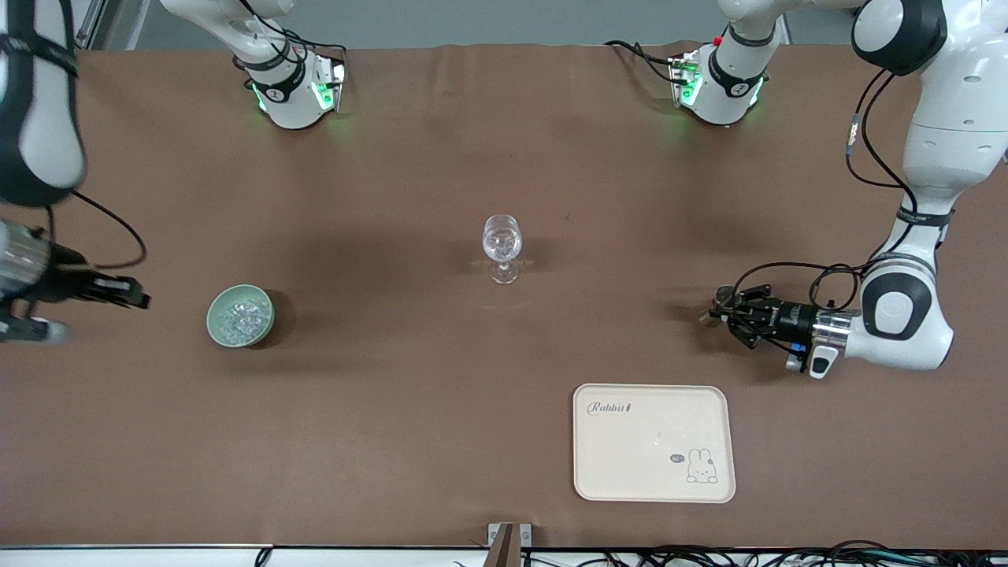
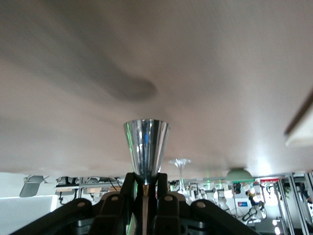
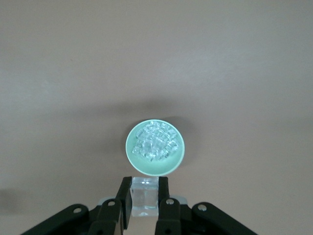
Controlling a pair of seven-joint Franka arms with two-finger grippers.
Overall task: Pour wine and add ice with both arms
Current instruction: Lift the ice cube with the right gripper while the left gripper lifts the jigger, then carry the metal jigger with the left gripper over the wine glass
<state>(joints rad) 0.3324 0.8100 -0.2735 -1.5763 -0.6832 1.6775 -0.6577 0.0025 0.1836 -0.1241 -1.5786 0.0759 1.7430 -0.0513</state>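
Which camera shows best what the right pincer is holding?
The right wrist view: the right pincer is shut on a clear ice cube. The front view blurs that pincer; the left wrist view misses it.

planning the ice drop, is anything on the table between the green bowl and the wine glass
Nothing visible. Bare brown cloth runs from the pale green bowl to the wine glass. The right hand already grips a clear ice cube; the rabbit tray lies nearer the camera, off that line.

- Matt brown cloth is covering the table [image 1: 394,441].
- Clear glass goblet [image 1: 502,246] is glinting.
- Glossy pale green bowl [image 1: 218,303] is holding glassy ice [image 1: 240,317].
- Polished metal cone [image 2: 145,146] is gleaming.
- Smooth cream plastic-looking tray [image 1: 622,465] is lying flat.
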